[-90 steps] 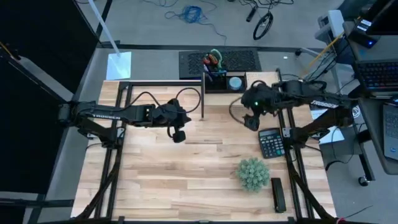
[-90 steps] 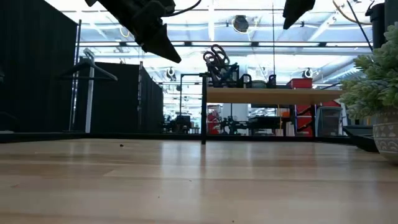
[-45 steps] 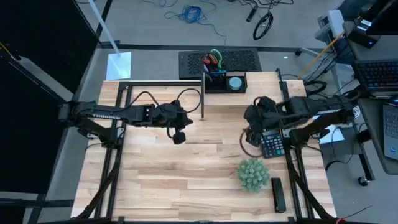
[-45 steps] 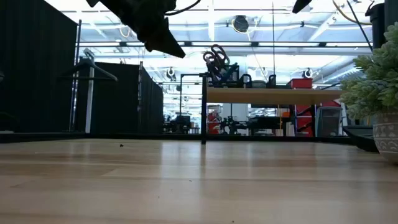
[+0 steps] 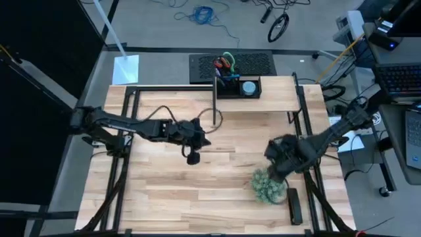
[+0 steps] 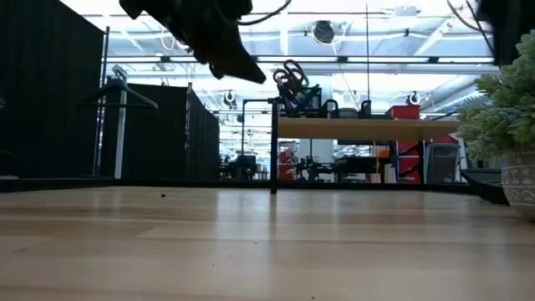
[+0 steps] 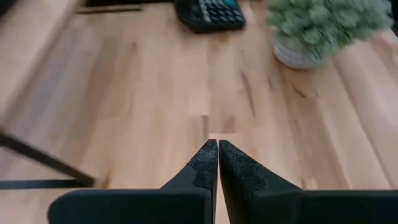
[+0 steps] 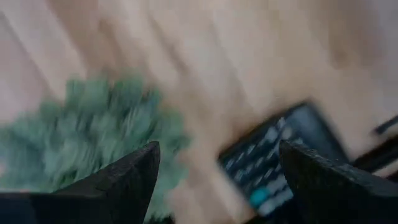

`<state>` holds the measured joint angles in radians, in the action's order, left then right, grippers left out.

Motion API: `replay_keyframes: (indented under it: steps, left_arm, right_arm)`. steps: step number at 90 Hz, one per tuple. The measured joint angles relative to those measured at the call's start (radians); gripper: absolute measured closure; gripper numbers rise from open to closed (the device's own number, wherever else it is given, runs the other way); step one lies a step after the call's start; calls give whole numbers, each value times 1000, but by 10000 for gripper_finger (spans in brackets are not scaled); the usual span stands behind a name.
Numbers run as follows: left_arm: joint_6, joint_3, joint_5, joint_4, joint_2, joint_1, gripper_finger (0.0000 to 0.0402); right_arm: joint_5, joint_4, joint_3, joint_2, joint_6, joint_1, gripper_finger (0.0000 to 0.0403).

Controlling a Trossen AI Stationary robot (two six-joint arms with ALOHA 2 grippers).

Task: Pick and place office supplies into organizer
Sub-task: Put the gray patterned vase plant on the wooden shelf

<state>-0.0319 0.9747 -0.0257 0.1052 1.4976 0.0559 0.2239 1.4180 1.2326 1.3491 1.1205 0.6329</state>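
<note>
On the counter (image 5: 197, 191):
Left claw (image 7: 217, 163): clenched, empty, above mid-counter.
Right claw (image 5: 277, 172): released, empty, over the plant (image 5: 267, 187).
Organizer (image 5: 238, 87): holds scissors (image 5: 225, 64).

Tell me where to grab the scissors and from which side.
Grip the scissors by the looped handles, coming down from above. They stand blades-down in the organizer, so only the handles stick out over its rim. The left gripper, shut over mid-table, looks nearer.
</note>
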Motion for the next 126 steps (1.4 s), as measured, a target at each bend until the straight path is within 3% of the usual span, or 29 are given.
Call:
replay_keyframes:
  steps: [20,39,57,75,89,126]
  left_arm:
    - [1,0,2,-159,115,43,398]
    - [12,0,2,-277,180,59,395]
    - [53,0,3,-347,207,56,337]
    - [53,3,59,-372,243,57,244]
    - [53,2,82,-387,295,66,197]
    - [52,2,85,-458,364,86,185]
  right_arm:
    - [3,-11,-51,0,321,249,92]
    - [36,-145,-112,8,559,426,92]
    - [32,-342,-262,61,652,514,92]
    - [45,-496,-374,105,627,494,92]
    - [96,-604,-414,125,560,466,92]
    - [202,-675,-416,171,281,301,92]
